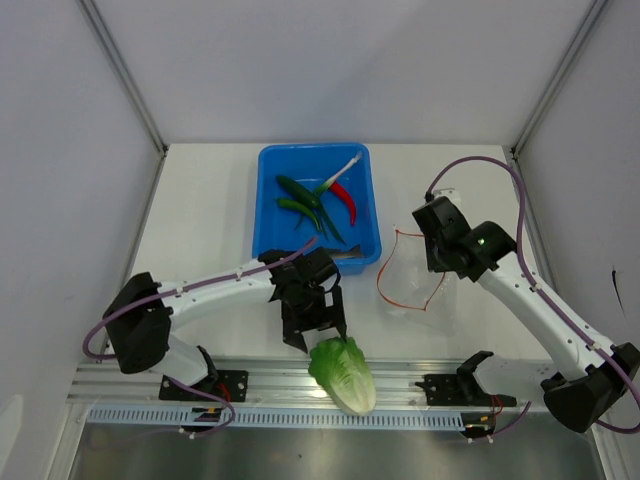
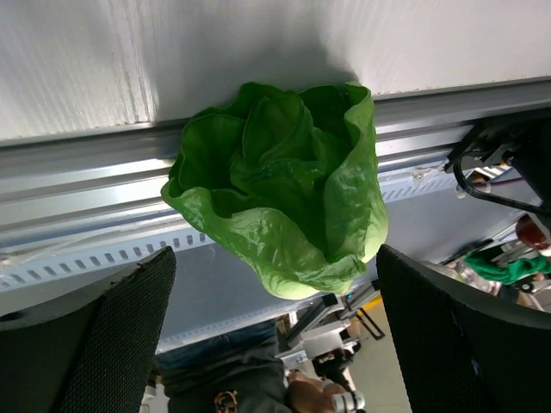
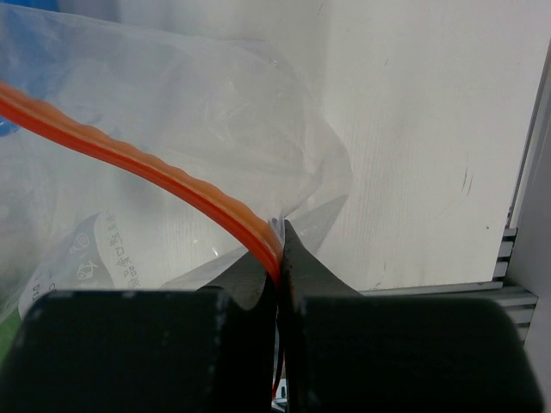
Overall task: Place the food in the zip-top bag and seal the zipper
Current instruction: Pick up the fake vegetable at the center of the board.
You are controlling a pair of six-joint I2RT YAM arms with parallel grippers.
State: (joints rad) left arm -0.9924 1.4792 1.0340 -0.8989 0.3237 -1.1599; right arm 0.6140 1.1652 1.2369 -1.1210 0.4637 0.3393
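The pale green cabbage (image 1: pixel 343 373) lies on the metal rail at the table's near edge, and fills the middle of the left wrist view (image 2: pixel 284 194). My left gripper (image 1: pixel 318 336) is open just behind it; in the left wrist view (image 2: pixel 275 344) the cabbage lies beyond the fingertips, not between them. The clear zip-top bag (image 1: pixel 412 285) lies right of the bin. My right gripper (image 1: pixel 438 268) is shut on its orange-red zipper (image 1: pixel 384 275); the right wrist view shows the strip (image 3: pixel 164 166) pinched between the fingers (image 3: pixel 323 275). Green pods (image 1: pixel 300 205), a red chili (image 1: pixel 346 202) and a whitish stalk (image 1: pixel 345 168) lie in the bin.
The blue bin (image 1: pixel 268 215) stands at the middle back of the table, just behind my left gripper. The slotted aluminium rail (image 1: pixel 250 385) runs along the near edge. White walls enclose the left, back and right sides.
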